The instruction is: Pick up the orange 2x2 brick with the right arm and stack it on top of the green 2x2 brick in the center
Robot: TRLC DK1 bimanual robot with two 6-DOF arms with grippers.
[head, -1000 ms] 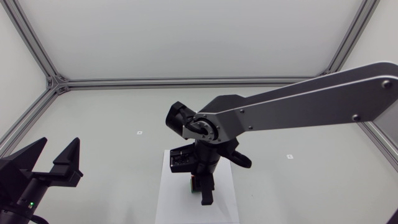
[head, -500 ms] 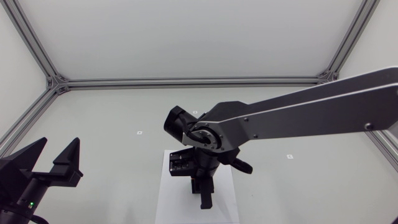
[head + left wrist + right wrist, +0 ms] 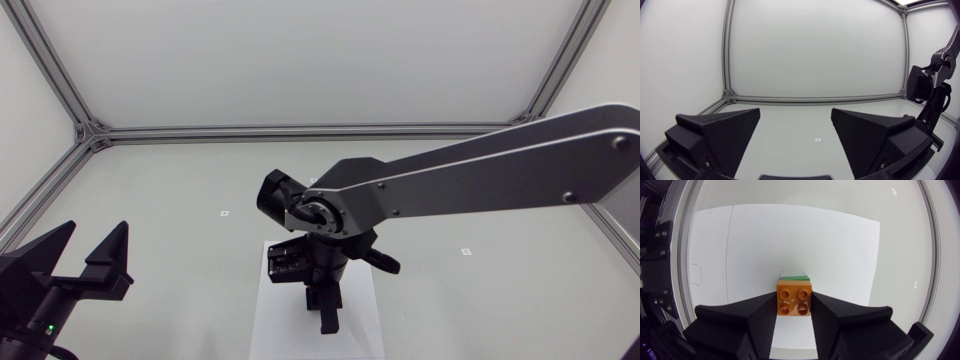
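Our right hand (image 3: 794, 306) pinches the orange plastic 2x2 studded brick (image 3: 794, 296) between both fingers. Just ahead, partly hidden by it, sits the green plastic brick (image 3: 796, 276) on a white paper sheet (image 3: 790, 235) covering the grey worktop (image 3: 200, 170). Our left hand (image 3: 796, 127) rests spread, well apart.

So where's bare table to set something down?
Free: the far table strip between the back rail and the right arm; also between the left gripper and the white sheet. Crowded: mid-sheet, where the right gripper holds the orange brick at the green brick.
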